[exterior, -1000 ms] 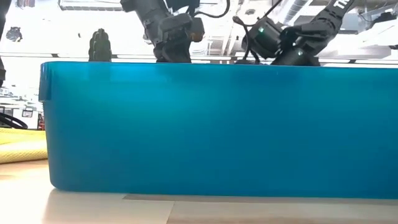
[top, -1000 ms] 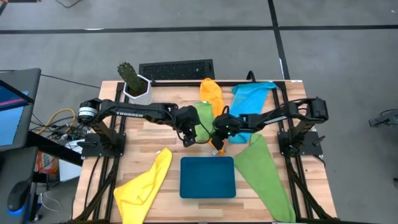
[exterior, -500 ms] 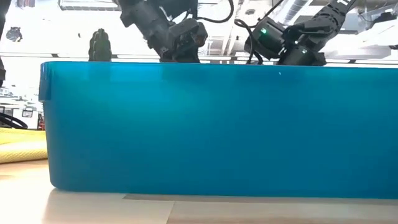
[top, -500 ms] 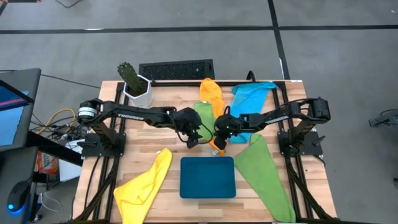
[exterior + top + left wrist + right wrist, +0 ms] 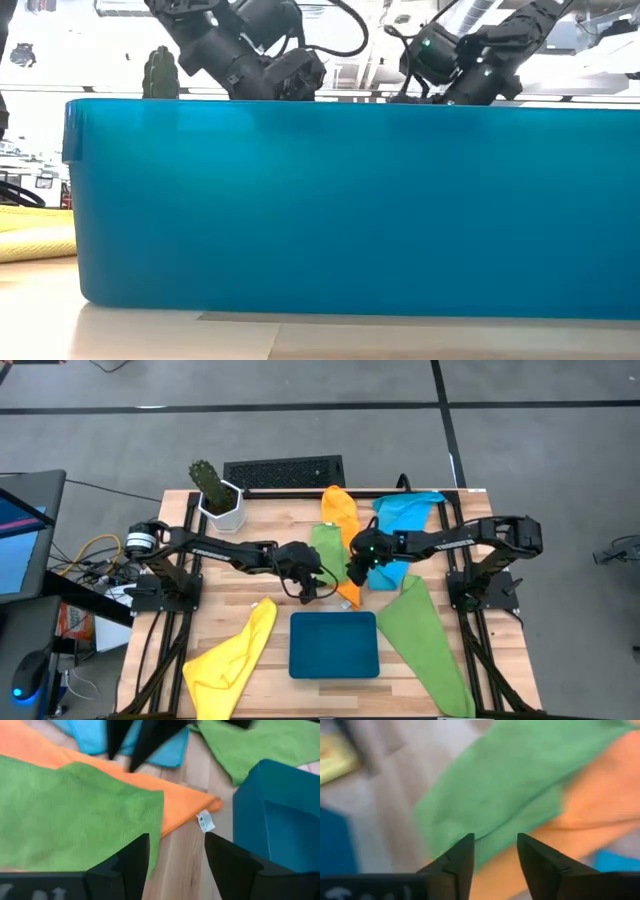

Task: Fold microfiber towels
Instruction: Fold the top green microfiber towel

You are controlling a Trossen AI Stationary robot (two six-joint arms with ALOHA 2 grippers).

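1. Five towels, the centre green one partly folded: the yellow towel (image 5: 232, 653) near left, one green towel (image 5: 425, 641) near right, the blue towel (image 5: 401, 524) far right, the orange towel (image 5: 340, 520) at centre with the second green towel (image 5: 326, 547) lying over it.
2. Left gripper (image 5: 312, 589): over the centre pair, jaws apart, empty.
3. Right gripper (image 5: 356, 572): beside it, jaws apart, empty.
4. Teal tray (image 5: 334, 645): near centre; we judge most of the folding remains.

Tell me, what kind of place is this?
Probably a robotics lab or workshop: two dark arms mounted on a wooden table, bare grey floor all around, loose cables beside it, and coloured towels laid out like the yellow towel.
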